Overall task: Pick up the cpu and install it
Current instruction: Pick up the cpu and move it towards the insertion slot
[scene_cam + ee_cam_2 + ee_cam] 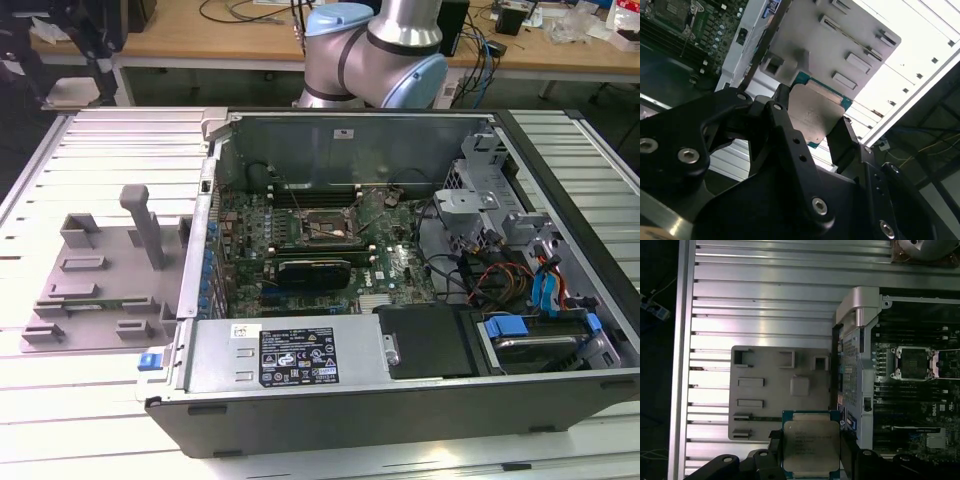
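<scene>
Computer case (400, 260) lies open on the slatted table (60, 400) in the exterior view, with a grey tray (100, 270) beside it. In the second wrist view, the end effector (812, 117) pinches the cpu (815, 115) by opposite edges. In the first wrist view, the cpu (811, 447) hangs over the tray's corner beside the case.

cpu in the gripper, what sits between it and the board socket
First wrist view: the case wall stands between the cpu, clamped by the gripper, and the socket.

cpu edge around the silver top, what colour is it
Teal blue-green, framing the pale silver top of the cpu; clearest in the first wrist view.
</scene>
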Robot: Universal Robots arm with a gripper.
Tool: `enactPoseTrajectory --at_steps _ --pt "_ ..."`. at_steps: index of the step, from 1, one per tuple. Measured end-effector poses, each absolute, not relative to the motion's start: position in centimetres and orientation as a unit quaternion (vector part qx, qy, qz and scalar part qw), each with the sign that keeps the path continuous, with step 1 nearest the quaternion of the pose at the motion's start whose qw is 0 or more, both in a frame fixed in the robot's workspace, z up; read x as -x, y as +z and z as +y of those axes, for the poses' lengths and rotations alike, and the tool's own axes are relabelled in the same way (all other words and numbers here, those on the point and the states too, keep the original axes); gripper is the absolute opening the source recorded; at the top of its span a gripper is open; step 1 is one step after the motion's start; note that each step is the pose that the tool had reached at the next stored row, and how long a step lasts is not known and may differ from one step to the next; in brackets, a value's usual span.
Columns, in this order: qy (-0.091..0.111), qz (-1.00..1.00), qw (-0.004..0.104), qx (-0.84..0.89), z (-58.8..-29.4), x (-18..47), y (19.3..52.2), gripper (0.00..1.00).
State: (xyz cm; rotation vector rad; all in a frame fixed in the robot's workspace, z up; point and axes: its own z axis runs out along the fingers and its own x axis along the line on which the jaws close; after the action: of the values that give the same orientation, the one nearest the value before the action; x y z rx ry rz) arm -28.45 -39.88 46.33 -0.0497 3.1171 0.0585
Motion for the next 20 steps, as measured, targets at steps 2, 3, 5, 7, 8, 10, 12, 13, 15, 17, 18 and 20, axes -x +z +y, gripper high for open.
enactPoseTrajectory --at_steps 2,3,5,7,8,10,12,13,15,17,18,20 --pt "0.019 1.0 0.012 0.016 -39.9 27.4 46.3 0.55" --pt "0.019 1.0 0.012 0.016 -39.9 26.9 46.3 0.55" --pt "0.019 1.0 0.012 0.016 -39.9 26.6 46.3 0.55" --pt "0.019 1.0 0.012 0.016 -39.9 26.3 46.3 0.55" --pt "0.019 1.0 0.012 0.016 -39.9 26.1 46.3 0.55" --pt "0.018 1.0 0.012 0.016 -39.9 25.4 46.3 0.55" --pt "0.018 1.0 0.012 0.016 -39.9 24.7 46.3 0.55" --pt "0.018 1.0 0.012 0.016 -39.9 24.4 46.3 0.55" --pt "0.018 1.0 0.012 0.016 -39.9 24.1 46.3 0.55" --pt "0.018 1.0 0.012 0.016 -39.9 23.5 46.3 0.55" --pt "0.018 1.0 0.012 0.016 -39.9 23.2 46.3 0.55" --pt "0.018 1.0 0.012 0.016 -39.9 22.4 46.3 0.55"
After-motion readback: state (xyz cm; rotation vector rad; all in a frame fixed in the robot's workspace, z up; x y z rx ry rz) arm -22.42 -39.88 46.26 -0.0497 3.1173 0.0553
